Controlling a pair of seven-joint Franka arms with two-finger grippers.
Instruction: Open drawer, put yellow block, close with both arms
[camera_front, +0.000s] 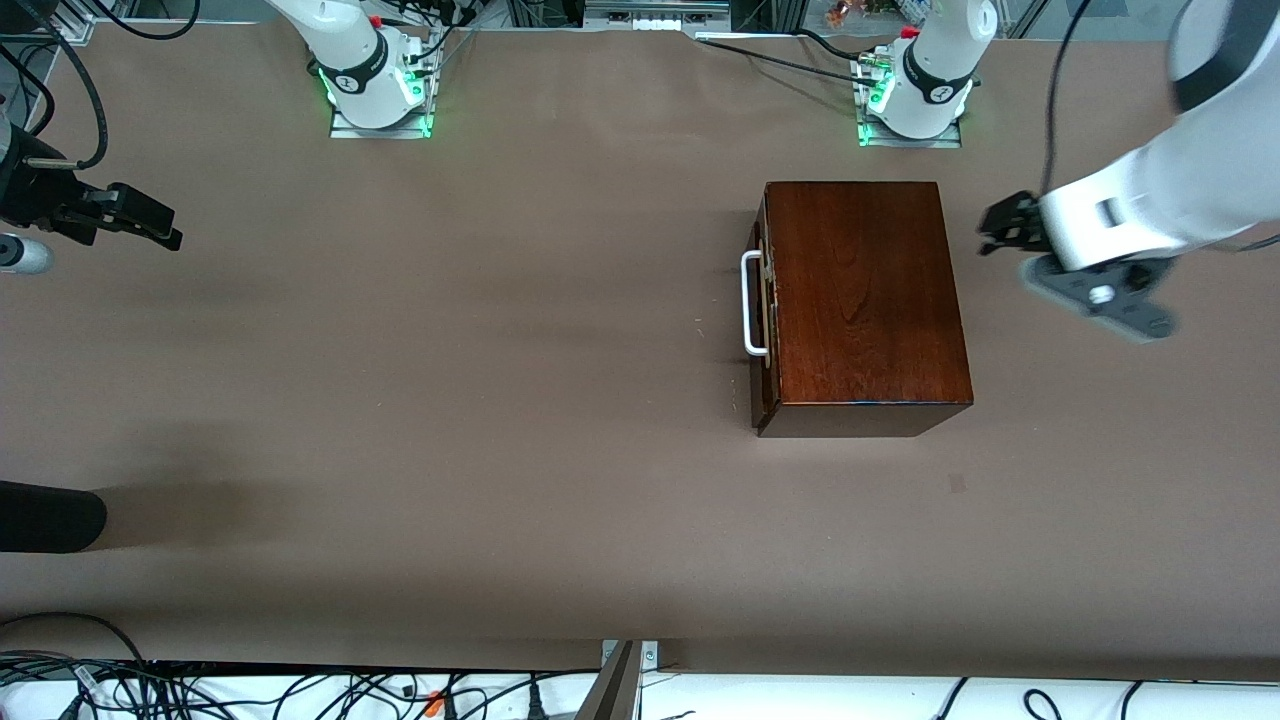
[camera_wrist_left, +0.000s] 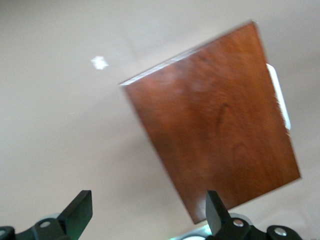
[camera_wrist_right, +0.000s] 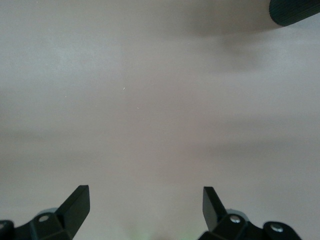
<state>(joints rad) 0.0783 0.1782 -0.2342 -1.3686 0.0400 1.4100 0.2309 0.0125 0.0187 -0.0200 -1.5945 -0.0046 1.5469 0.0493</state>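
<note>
both grippers hang wide open and empty, left gripper (camera_front: 1000, 232) at mid-right beside the wooden box (camera_front: 862, 295), right gripper (camera_front: 150, 225) at upper left, likely staged since the drawer (camera_front: 764, 300) sits shut.

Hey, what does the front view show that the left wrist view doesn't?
Only the front view shows both arm bases, the right pincer open over bare table at the right arm's end, and the closed drawer front. Only the left wrist view shows the left pincer from close up, jaws apart above the table beside the box. Both show the wooden box top, its white handle and the brown table. Neither shows a yellow block.
</note>
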